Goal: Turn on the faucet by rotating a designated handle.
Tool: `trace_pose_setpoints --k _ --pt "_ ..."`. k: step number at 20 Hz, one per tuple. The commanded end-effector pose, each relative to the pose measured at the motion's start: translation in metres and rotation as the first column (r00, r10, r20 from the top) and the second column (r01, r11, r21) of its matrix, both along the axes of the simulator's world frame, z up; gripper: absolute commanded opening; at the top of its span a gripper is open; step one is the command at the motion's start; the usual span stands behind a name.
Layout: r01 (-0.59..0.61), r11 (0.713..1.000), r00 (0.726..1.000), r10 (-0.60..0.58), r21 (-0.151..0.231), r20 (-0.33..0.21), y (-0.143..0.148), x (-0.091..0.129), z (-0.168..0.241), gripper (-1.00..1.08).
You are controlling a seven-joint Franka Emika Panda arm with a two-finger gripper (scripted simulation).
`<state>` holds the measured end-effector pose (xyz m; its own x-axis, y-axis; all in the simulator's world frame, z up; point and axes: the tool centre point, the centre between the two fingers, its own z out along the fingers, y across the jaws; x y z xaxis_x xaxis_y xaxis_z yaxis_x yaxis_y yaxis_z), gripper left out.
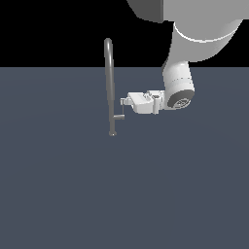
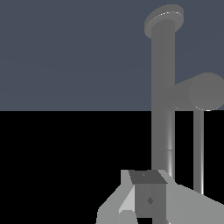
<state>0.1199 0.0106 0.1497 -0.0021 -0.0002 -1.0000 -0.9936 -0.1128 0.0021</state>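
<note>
The faucet (image 1: 110, 82) is showing plain grey metal, with a pale highlight running along its arch. The handle (image 1: 122, 110) is showing the same grey. The gripper (image 1: 122, 102) and arm (image 1: 179, 82) are appearing white, shading to light grey. The floor (image 1: 121, 194) is lying flat slate blue under a black background (image 1: 48, 29).

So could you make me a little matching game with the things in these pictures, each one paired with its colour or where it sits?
Things:
1. faucet
2. handle
3. hand
4. floor

Descriptions:
A. white, reaching in from the exterior view's right
B. tall grey pipe with an arched top
C. flat dark blue-grey surface
D. thin grey rod on a short stub low on the pipe

Pairs: 1-B, 2-D, 3-A, 4-C
</note>
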Motion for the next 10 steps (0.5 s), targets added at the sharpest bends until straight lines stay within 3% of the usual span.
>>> trace_pose_setpoints --k 1,10 --pt "0.0 1.0 1.0 0.0 0.0 0.0 0.0 -0.004 0.002 -1.0" --pt "0.0 1.0 1.0 0.0 0.0 0.0 -0.002 -0.02 0.007 -1.0"
